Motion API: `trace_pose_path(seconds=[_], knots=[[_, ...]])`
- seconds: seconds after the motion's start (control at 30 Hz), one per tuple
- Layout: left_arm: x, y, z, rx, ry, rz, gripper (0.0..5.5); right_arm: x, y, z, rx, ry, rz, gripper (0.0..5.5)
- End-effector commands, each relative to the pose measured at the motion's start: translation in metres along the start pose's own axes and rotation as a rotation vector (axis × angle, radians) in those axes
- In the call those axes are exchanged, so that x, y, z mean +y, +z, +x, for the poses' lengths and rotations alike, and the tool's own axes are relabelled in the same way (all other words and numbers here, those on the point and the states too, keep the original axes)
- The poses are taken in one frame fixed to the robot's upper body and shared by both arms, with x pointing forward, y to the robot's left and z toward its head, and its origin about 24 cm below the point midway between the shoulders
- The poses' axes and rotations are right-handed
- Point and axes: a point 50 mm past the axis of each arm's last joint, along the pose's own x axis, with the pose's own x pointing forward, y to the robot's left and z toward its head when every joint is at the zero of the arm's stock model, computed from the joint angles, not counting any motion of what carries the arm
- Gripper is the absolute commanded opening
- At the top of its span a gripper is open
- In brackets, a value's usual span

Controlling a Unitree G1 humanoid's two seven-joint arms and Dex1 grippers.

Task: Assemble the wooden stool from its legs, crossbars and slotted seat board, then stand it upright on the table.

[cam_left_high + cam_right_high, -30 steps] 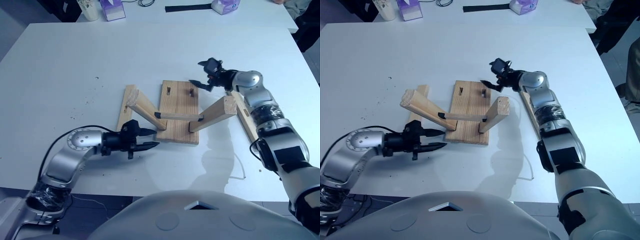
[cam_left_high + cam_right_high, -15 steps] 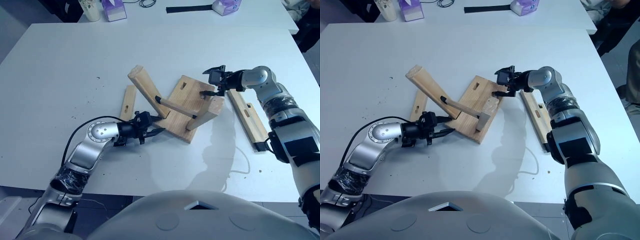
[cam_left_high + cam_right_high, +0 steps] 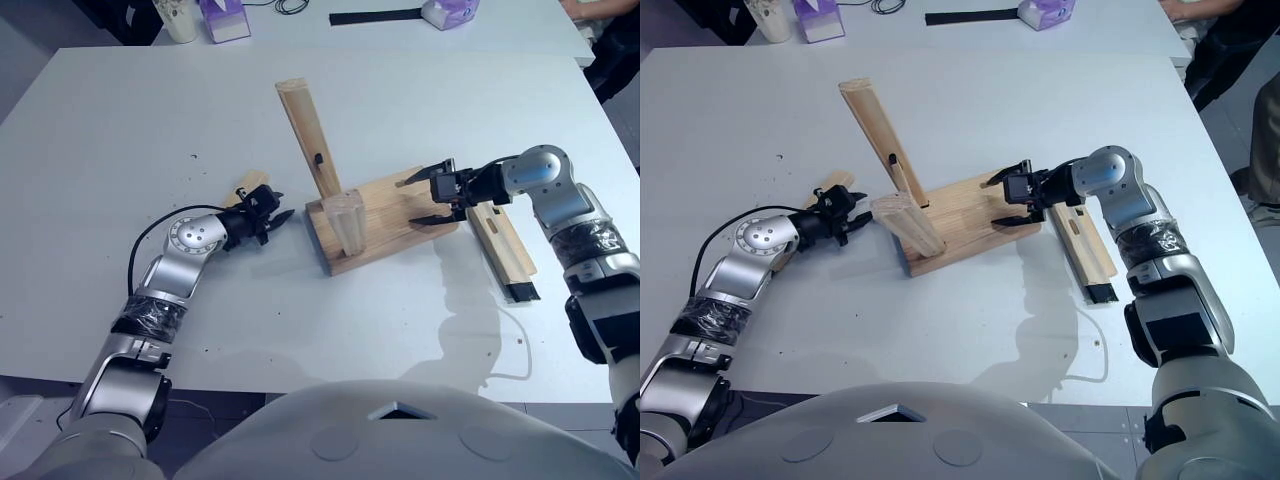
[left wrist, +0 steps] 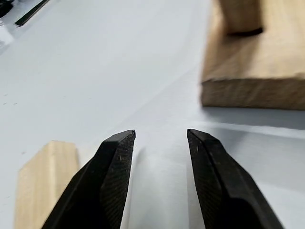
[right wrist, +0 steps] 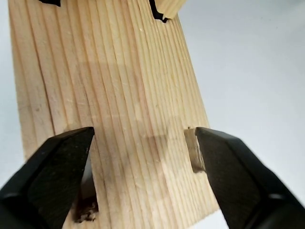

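Note:
The slotted seat board (image 3: 385,220) lies flat at mid-table. Two legs stand in its left end: a long one (image 3: 308,135) leaning away and a nearer one (image 3: 346,218) pointing toward me. My right gripper (image 3: 410,202) is open over the board's right end, its fingers (image 5: 62,167) straddling the face by the two slots. My left gripper (image 4: 159,138) is open and holds nothing. It hangs low over the table left of the board, beside a loose wooden piece (image 3: 248,185). Another loose wooden piece (image 3: 505,240) lies right of the board.
A cup (image 3: 180,18), tissue packs (image 3: 225,18) and a black strap (image 3: 375,16) sit along the far edge. A thin white cable (image 3: 505,350) lies on the table at the front right. Bare tabletop lies in front of the board and to the far left.
The board has swung round with its legs, which now stand at its left end. My right gripper followed its right end. My left gripper moved outward toward the loose piece.

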Motion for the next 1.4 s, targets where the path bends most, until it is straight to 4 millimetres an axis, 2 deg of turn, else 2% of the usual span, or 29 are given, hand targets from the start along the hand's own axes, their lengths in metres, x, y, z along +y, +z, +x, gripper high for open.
trace_pose_path(seconds=[0.03,0.17,0.3,0.37,0.43,0.5,0.57,0.7,0.8,1.0,1.2,1.4], knots=[[-0.002,0.011,0.002,-0.049,0.0,-0.004,2.03,0.023,0.001,0.01,-0.004,0.056,0.046,3.93],[-0.006,0.02,-0.003,-0.088,-0.027,0.013,2.03,0.028,0.008,0.002,-0.014,0.034,0.078,3.93],[0.003,0.028,-0.013,-0.11,0.018,0.039,2.03,0.04,0.014,-0.005,-0.032,0.068,0.113,3.93],[0.008,0.036,-0.022,-0.137,0.039,0.047,2.03,0.037,0.018,-0.01,-0.049,0.053,0.126,3.93],[0.011,0.042,-0.036,-0.155,0.054,0.037,2.03,0.025,0.023,-0.017,-0.072,-0.003,0.146,3.93],[0.005,0.04,-0.053,-0.139,0.021,0.007,2.03,0.007,0.025,-0.023,-0.09,-0.096,0.17,3.93],[-0.01,0.031,-0.065,-0.089,-0.053,-0.005,2.03,-0.009,0.023,-0.025,-0.099,-0.201,0.181,3.93],[-0.04,0.015,-0.076,-0.005,-0.203,-0.043,2.03,-0.037,0.012,-0.021,-0.1,-0.403,0.231,3.93],[-0.064,0.018,-0.073,-0.026,-0.328,-0.105,2.03,-0.049,-0.001,-0.003,-0.043,-0.484,0.231,3.93],[-0.097,0.026,-0.065,-0.058,-0.524,-0.205,2.03,-0.046,-0.021,0.02,0.125,-0.447,0.117,3.93],[-0.108,0.027,-0.057,-0.054,-0.573,-0.246,2.03,-0.032,-0.037,0.026,0.254,-0.333,0.018,3.93],[-0.105,0.009,-0.035,0.042,-0.46,-0.161,2.03,-0.028,-0.039,0.017,0.234,-0.241,0.032,3.93]])
